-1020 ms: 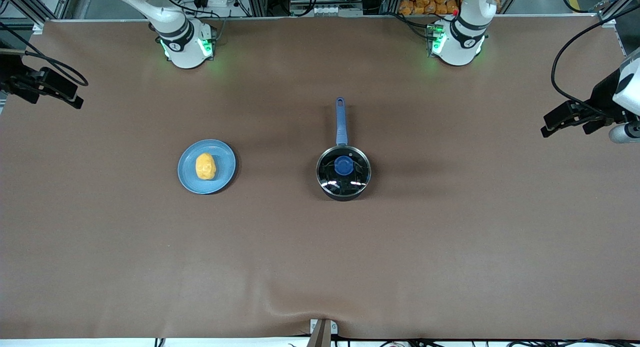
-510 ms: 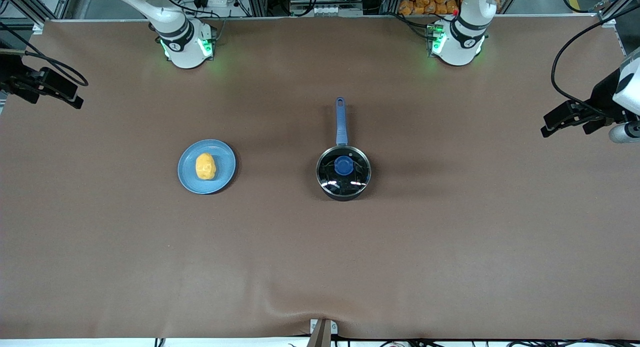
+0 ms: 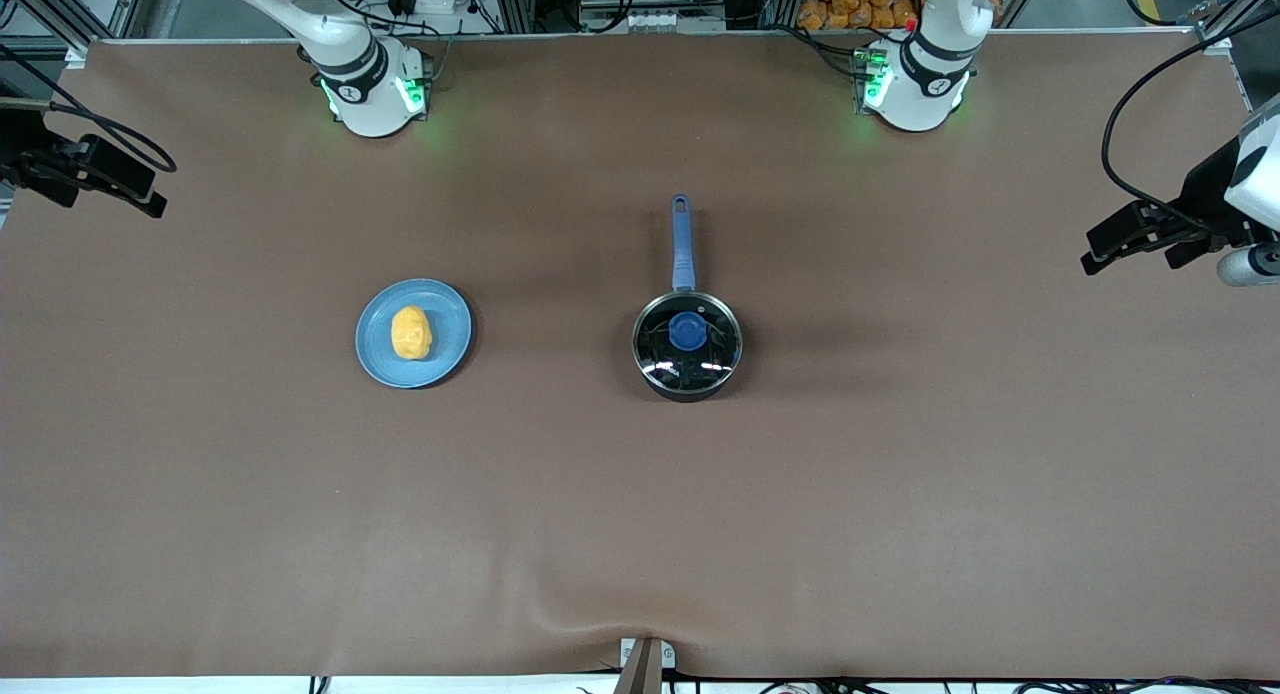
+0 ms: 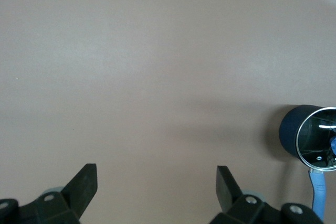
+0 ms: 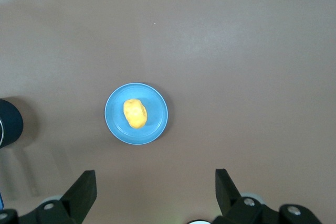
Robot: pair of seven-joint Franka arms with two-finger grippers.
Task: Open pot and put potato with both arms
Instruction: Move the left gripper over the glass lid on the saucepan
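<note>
Pot (image 3: 687, 346) is sitting on the table (image 3: 900, 494), lid (image 3: 700, 366) on, blue knob (image 3: 687, 331) at lid centre, handle (image 3: 682, 242) pointing toward the arm bases. Pot is lying closer to the left arm's end than the plate (image 3: 440, 359).

Potato (image 3: 411, 332) is resting on the plate, roughly centred, toward the right arm's end of the table, well apart from the pot.

Left gripper (image 4: 156, 179) is hanging high over bare table, fingers (image 4: 84, 182) spread wide apart, holding nothing. In the left wrist view the pot (image 4: 294, 132) is showing off to one side of the gripper, at the edge of view, well clear of the fingers, with the handle (image 4: 318, 192) partly showing.

Right gripper (image 5: 155, 184) is hanging high over the table, fingers (image 5: 84, 187) spread wide apart, holding nothing. In the right wrist view the plate (image 5: 157, 121) with the potato (image 5: 135, 113) is lying ahead of the fingertips, apart from them; a sliver of the pot (image 5: 9, 124) is showing at the edge of view.

In the front view the arm bases are showing; both grippers are appearing over the table's side edges there. Left arm is starting to move; right arm is waiting.
</note>
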